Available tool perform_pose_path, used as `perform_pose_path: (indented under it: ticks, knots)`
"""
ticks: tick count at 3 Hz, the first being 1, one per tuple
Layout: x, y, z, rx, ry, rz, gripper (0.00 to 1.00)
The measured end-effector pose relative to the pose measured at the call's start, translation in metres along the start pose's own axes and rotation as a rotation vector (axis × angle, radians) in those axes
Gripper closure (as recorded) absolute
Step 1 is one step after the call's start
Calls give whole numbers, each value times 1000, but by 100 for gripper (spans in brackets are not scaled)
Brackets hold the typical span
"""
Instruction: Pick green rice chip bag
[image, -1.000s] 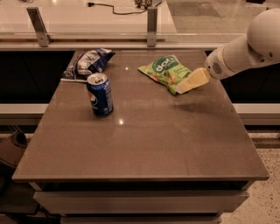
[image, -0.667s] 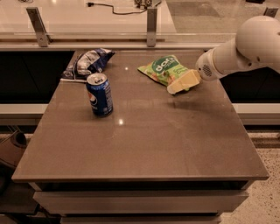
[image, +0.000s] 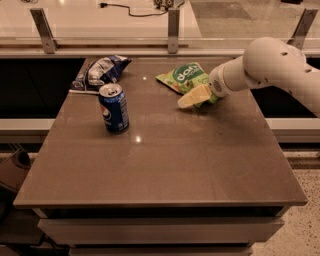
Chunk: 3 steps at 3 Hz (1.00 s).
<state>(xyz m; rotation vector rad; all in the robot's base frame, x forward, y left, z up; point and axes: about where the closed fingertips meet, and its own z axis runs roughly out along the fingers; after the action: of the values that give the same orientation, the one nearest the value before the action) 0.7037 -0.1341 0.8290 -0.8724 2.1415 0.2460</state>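
The green rice chip bag (image: 182, 76) lies flat at the back middle of the brown table (image: 165, 160). It is bright green with white round lettering. My gripper (image: 193, 96), pale yellow at the end of the white arm (image: 265, 67), comes in from the right and sits low over the bag's near right corner, covering that part of it. I cannot tell if it touches the bag.
A blue soda can (image: 114, 108) stands upright left of centre. A blue-and-white foil snack bag (image: 100, 70) lies at the back left. A metal rail with posts (image: 173, 25) runs behind the table. A dark gap runs along the table's right side.
The arm has swung left, and the gripper has moved left along the bag's near edge. The bag, can and foil bag have not moved.
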Motion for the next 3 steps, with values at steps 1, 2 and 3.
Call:
perform_pose_path:
  ticks: [1, 2, 3]
  knots:
    - [-1, 1, 2, 0, -3, -1, 16]
    - [-1, 2, 4, -4, -2, -2, 40]
    - [-1, 4, 5, -7, -1, -3, 64]
